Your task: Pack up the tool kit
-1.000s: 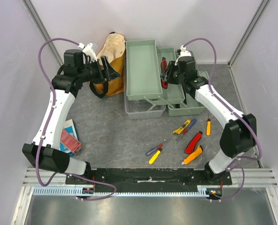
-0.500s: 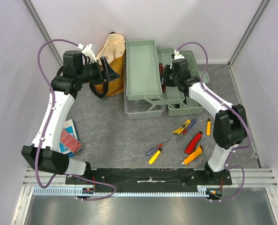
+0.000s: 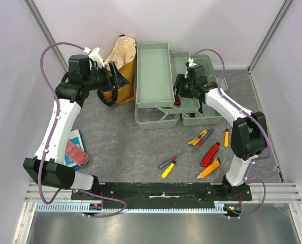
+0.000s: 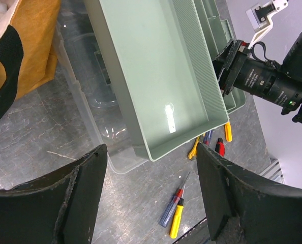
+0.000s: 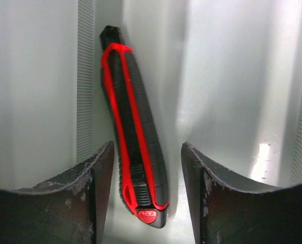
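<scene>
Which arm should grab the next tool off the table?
Probably the right. The loose tools lie near its base; the right claw is open over the red knife. The left claw hovers by the bag, farther away.

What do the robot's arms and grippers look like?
Both the left arm and the right arm have white shells with bulky black joints, and a thin purple cable loops along each. The left gripper and right gripper each end in two broad, curved black fingers with scuffed, greyish edges.
</scene>
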You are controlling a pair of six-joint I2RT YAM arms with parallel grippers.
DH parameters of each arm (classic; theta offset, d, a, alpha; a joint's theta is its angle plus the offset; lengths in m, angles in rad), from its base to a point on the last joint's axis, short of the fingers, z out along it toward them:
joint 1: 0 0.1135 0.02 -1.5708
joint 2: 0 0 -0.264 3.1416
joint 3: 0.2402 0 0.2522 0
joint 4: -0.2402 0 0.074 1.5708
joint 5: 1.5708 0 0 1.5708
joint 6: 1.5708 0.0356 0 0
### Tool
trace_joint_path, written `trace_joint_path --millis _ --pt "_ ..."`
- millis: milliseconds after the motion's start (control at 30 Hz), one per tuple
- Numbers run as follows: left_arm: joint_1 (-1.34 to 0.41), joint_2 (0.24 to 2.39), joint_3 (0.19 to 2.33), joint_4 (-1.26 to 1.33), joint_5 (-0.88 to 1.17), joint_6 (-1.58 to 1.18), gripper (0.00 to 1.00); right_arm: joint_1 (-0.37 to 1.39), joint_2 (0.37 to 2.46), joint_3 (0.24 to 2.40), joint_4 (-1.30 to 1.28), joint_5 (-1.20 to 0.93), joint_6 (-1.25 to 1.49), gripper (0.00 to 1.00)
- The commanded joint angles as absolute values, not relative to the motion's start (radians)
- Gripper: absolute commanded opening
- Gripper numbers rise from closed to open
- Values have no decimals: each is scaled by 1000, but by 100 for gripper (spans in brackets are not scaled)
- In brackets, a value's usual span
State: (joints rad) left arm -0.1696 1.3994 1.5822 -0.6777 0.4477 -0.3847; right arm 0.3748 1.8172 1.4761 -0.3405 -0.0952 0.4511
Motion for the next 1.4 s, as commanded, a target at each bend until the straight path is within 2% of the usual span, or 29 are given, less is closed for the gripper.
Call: trace_joint_path --millis 0,100,267,400,633,800,1000,1367 --pt "-170 1379 1582 -644 443 -396 77 385 1810 1534 -370 -106 466 66" --pt "-169 1376 1580 -644 443 -393 77 379 1793 1542 -394 -77 466 66" --pt "-169 1376 1578 -643 443 -390 77 359 1727 1542 -428 -6 468 56" --pt "-170 1381 1578 -643 456 -393 77 334 1651 1539 -488 92 466 54" --pt "-170 1384 1571 -643 466 -393 77 236 1479 1442 -621 325 486 65" --pt "-170 1384 1565 -643 466 -390 77 167 1356 1313 -756 463 570 67" --pt "-169 1390 1560 -643 471 -391 77 138 1264 1229 -929 463 666 67" --pt "-169 1382 1531 -624 468 -383 77 135 1189 954 -917 246 788 71"
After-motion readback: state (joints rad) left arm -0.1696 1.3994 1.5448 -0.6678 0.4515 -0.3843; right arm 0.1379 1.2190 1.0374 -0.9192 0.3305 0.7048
